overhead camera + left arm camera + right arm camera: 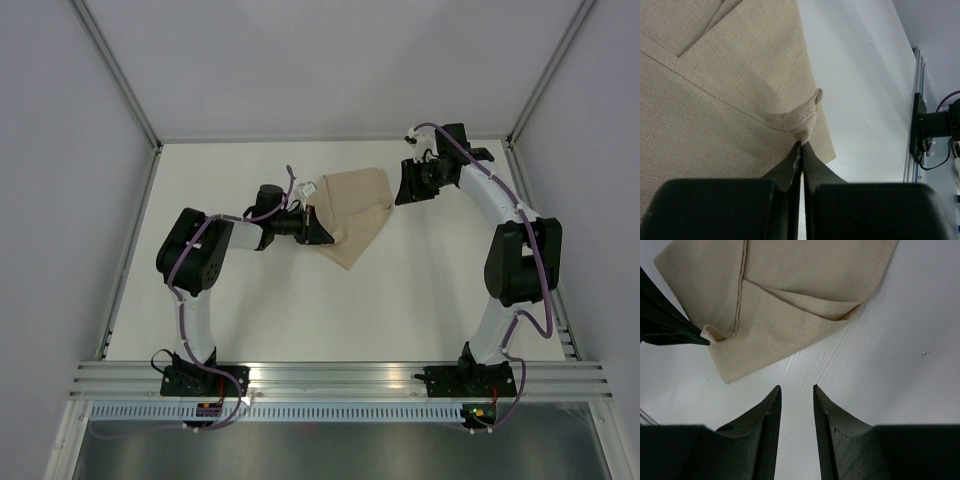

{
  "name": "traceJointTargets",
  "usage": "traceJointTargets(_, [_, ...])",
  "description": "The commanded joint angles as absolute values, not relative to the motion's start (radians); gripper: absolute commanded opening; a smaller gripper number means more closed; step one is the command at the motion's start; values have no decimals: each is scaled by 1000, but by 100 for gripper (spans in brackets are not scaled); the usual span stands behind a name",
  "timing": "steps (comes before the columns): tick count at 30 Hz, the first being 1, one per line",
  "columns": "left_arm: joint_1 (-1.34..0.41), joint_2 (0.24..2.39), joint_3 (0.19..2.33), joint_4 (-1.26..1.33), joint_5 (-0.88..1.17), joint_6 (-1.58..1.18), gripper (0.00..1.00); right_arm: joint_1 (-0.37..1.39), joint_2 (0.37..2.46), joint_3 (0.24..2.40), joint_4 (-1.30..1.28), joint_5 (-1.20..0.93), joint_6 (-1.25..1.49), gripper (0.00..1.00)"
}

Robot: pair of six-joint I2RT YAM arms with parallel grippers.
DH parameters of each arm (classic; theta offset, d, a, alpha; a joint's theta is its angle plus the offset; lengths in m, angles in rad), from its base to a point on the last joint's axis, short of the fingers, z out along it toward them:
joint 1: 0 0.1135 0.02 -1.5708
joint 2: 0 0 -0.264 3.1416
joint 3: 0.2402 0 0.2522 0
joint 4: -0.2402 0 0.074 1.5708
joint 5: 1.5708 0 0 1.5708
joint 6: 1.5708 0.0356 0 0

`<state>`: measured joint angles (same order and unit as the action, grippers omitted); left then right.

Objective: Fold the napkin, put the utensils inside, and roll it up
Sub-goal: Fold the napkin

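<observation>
- Napkin (355, 215) lies about the middle of the desk (300, 320), toward the far side. It is already doubled over itself into an uneven wedge whose point faces the near edge, with overlapping layers and a hem line showing on top.
- Left claw (801, 148) is closed on the napkin's near left edge, pinching a small hump of cloth. Taking so little, right at the hem, looks meant to lift or drag one layer only, so the fold can be squared without the whole cloth sliding.
- Right claw (796, 390) hangs off the napkin's far right side, apart from it, jaws parted with nothing between them. Placed there, it seems ready to take or pin the opposite edge.
- Fork shows in no view, so I judge that folding is the step in hand, with loading and rolling not yet begun.
- Risk: the thin pinch may slip, and the loose top flap may bunch.
</observation>
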<state>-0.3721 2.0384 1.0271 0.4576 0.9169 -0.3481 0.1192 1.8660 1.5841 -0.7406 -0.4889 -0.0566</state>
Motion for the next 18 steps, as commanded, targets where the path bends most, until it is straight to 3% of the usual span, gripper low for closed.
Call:
traceJointTargets(1, [-382, 1990, 1042, 382, 887, -227, 4, 127, 1870, 1598, -738, -471, -58, 38])
traceJointTargets(6, [-394, 1979, 1045, 333, 850, -181, 14, 137, 1875, 1598, -736, -463, -58, 38])
traceJointTargets(10, [-406, 1971, 1046, 304, 825, -155, 30, 143, 1882, 1598, -735, -456, -61, 38])
traceJointTargets(18, [-433, 1927, 1052, 278, 798, -132, 40, 160, 1894, 1600, -735, -439, -64, 38])
